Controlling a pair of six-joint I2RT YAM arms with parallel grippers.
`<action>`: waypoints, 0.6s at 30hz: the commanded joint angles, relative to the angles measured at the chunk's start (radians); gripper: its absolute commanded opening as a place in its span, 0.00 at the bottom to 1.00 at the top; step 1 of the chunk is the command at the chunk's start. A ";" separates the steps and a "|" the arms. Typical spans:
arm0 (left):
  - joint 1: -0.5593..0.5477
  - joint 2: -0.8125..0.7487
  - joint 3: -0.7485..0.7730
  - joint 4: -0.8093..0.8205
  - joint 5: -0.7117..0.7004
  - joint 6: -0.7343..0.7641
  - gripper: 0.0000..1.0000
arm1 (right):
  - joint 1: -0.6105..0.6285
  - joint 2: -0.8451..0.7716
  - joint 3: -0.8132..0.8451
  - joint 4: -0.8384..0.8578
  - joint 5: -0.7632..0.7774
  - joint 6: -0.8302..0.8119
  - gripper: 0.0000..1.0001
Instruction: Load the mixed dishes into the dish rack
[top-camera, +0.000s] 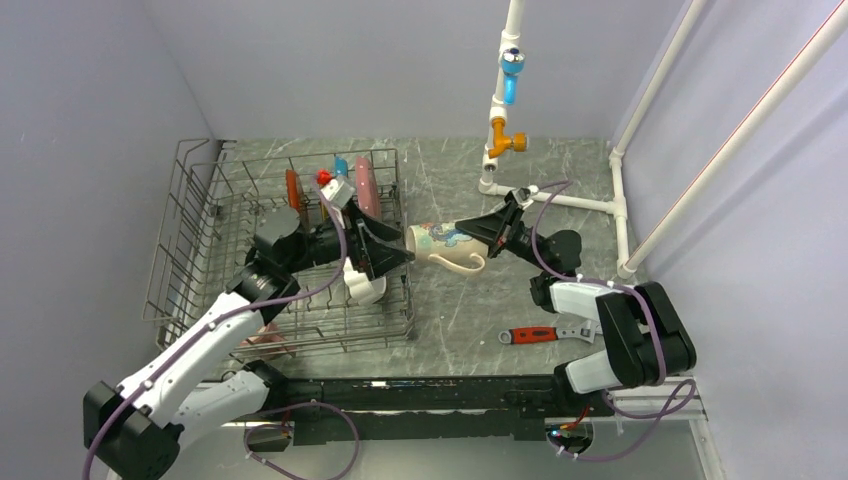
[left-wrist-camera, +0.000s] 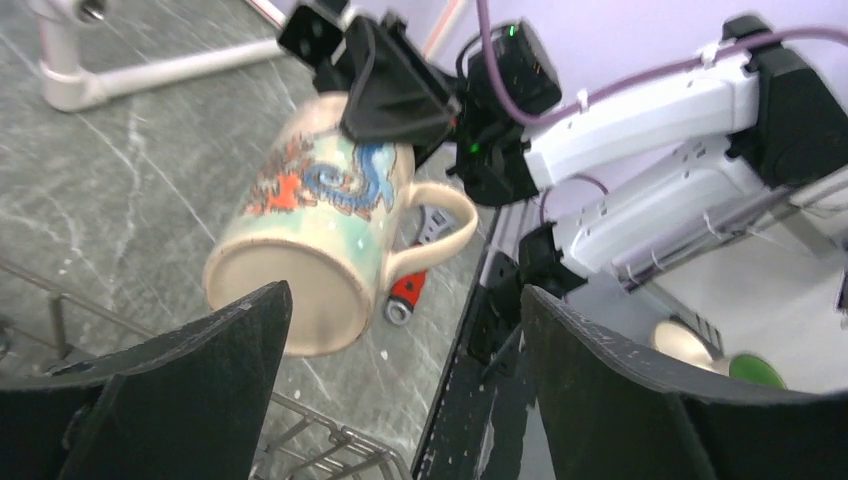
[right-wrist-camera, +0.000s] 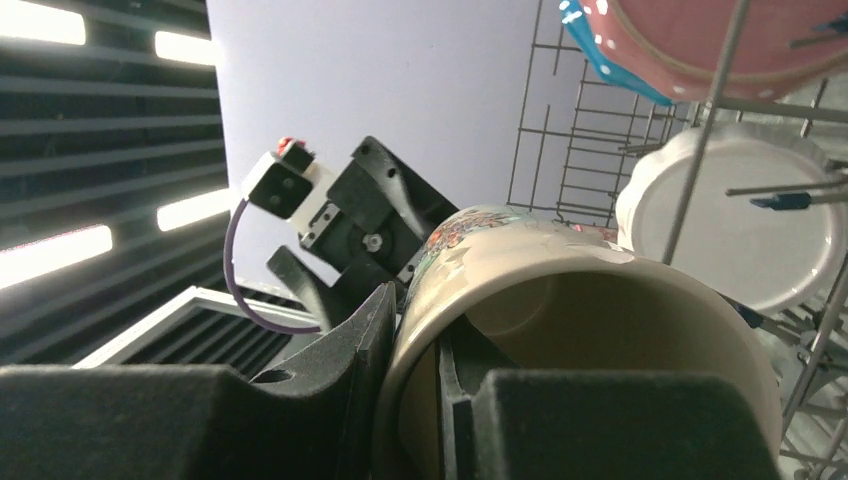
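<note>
Mid-frame, the right gripper (top-camera: 492, 230) is pinching the cream cup (top-camera: 440, 243) by its rim, and the left gripper (top-camera: 398, 250) is gaping open at its base.

**Rack's load partly out of sight**

From above, the left arm (top-camera: 200, 345) hides part of a white scalloped bowl (top-camera: 365, 288) and a pink dish (top-camera: 268, 338) in the grey wire dish rack (top-camera: 190, 230). At the left wrist, a painted cream mug (left-wrist-camera: 320, 240) covers the middle of the red-handled wrench (left-wrist-camera: 405, 293).
</note>
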 joint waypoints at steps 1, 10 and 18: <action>-0.002 -0.108 0.003 -0.020 -0.175 0.003 0.95 | 0.021 0.022 0.022 0.355 0.037 0.113 0.00; 0.000 -0.137 -0.052 -0.033 -0.335 -0.217 0.99 | 0.052 -0.004 0.056 0.355 0.040 0.113 0.00; 0.000 -0.030 -0.039 0.008 -0.203 -0.548 0.99 | 0.075 -0.047 0.073 0.354 0.045 0.079 0.00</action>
